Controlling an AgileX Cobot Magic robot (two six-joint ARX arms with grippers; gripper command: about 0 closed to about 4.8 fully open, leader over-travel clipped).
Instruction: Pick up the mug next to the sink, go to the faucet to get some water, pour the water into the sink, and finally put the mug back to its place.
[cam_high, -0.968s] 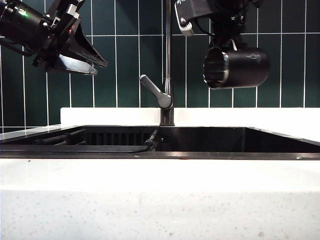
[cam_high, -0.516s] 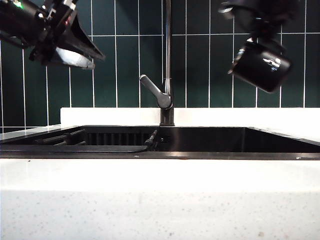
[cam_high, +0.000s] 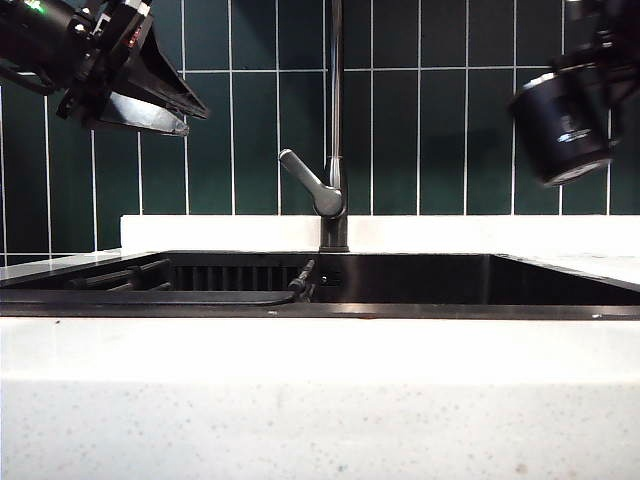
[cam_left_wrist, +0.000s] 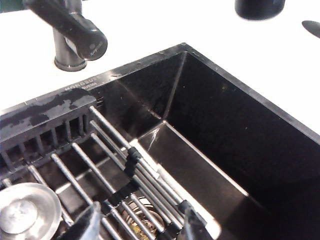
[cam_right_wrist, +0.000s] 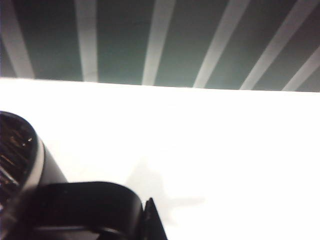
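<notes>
The black mug hangs high at the far right, almost upright, silver rim on top, above the white counter beside the sink. My right gripper is shut on its handle; in the right wrist view the rim and handle show next to one fingertip. The faucet rises behind the sink, grey lever angled left. My left gripper is open and empty, high at the left; its fingertips frame the rack below. The mug also shows far off in the left wrist view.
Inside the sink lies a rack of metal bars over a drain strainer, with a round metal stopper beside it. White speckled countertop rims the sink. Dark green tiles stand behind.
The right arm has swung the mug from beside the faucet to the far right and turned it from lying sideways to nearly upright. The left gripper has hardly moved.
</notes>
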